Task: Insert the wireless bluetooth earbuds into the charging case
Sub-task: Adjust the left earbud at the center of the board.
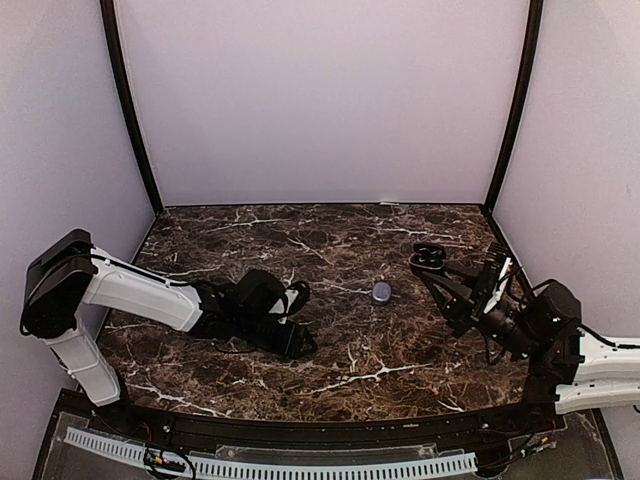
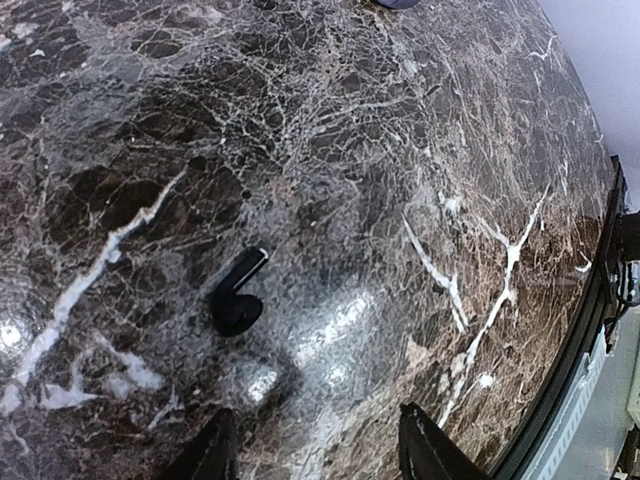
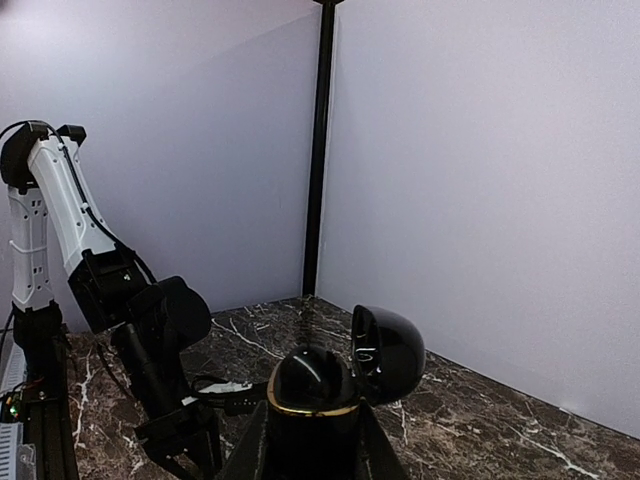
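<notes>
Since earbud [image 2: 238,300] is judged tiny, light, slick, bulb should be pinched, not stem. L gripper [image 2: 318,440] spread, empty; R gripper [image 3: 312,445] clamped on charging case [image 3: 310,385].

the charging case [image 3: 310,388] is a glossy black rounded shell with a gold rim, its domed lid [image 3: 388,352] swung open to one side, held upright above the table [image 1: 330,235] in the clamped right gripper [image 3: 312,445]. a black earbud [image 2: 238,300] lies flat on the table, its short stem slanting away from the round body with a pale glint at the tip. a pale purple rounded object rests alone mid-table, apart from the case.
</notes>
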Robot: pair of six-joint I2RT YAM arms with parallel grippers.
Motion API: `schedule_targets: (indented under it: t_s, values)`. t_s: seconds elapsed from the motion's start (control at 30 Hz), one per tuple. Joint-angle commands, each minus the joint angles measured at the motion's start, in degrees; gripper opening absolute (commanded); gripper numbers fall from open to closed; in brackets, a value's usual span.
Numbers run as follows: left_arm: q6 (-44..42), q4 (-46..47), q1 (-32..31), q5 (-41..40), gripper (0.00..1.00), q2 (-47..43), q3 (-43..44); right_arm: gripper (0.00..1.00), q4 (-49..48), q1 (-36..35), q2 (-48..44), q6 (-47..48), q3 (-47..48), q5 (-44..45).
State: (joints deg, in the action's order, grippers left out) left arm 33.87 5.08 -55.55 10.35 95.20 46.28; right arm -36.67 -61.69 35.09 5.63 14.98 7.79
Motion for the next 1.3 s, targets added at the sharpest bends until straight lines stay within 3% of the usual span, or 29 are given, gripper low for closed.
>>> schedule_targets:
  t_s: [0.0, 0.4, 0.77, 1.0, 1.27]
  values:
    - [3.42, 2.25, 0.02, 2.14, 0.54, 2.21, 2.59, 0.0, -1.26, 0.6, -0.38, -0.14, -0.04, 0.78]
    - [5.88, 1.43, 4.85, 1.37, 0.54, 8.91, 7.29, 0.0, -1.03, 0.7, -0.4, 0.33, -0.24, 1.34]
    - [-1.67, -1.07, 6.95, 7.06, 0.5, 16.96, 18.19, 0.0, -1.38, 0.88, 0.21, 0.44, -0.48, 1.24]
    - [2.72, -4.38, 6.95, -2.73, 0.53, 6.4, 13.09, 0.0, -0.66, 0.96, -0.72, 0.3, -0.39, 1.22]
    - [7.98, -4.73, 3.7, 2.31, 0.57, -0.56, 6.04, 0.0, -1.08, 0.87, 0.1, 0.43, -0.32, 0.83]
